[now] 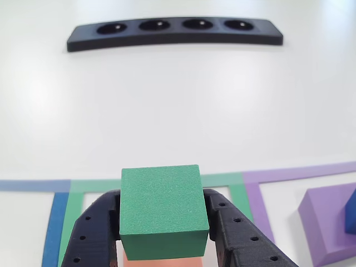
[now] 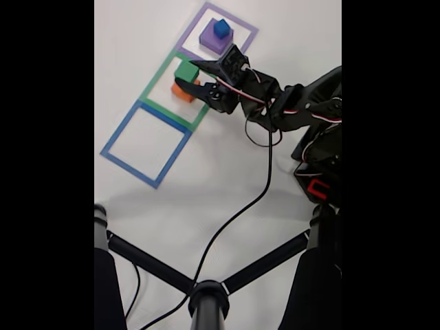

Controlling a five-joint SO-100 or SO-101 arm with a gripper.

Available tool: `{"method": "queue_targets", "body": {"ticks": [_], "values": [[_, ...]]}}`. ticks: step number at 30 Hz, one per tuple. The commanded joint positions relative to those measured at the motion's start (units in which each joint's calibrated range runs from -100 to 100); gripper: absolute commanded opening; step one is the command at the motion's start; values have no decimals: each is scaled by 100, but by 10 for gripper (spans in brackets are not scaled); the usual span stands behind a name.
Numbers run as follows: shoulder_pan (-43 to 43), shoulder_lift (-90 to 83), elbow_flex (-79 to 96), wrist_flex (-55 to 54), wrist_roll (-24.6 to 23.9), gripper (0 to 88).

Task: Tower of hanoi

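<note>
A green cube is held above an orange block inside the green tape square. My gripper has a black finger pressed against each side of the cube. The fixed view shows the gripper reaching from the right around the green cube, with the orange block under it. In the purple tape square, a blue cube sits on a purple block. Both the purple block and the blue cube appear at the right edge of the other view.
A blue tape square lies beside the green one with nothing in it. A black strip with several round holes lies far across the white table. A black cable trails from the arm toward a black stand.
</note>
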Motion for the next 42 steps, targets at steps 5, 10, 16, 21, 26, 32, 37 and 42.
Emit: {"method": "queue_targets", "body": {"ticks": [5,10,16,21,26,32,37,42], "values": [[-41,597,-55,-764,59,63],[-26,998,-228,-1039,59,64],[-56,1295,-446,-1169,59,65],[-110,1383,-437,-1282,59,65],[-110,1559,-482,-1404,59,65],[-87,1775,-500,-1614,59,65],[-64,1936,-600,-1687,59,65],[-64,2104,-800,-1736,59,65]]}}
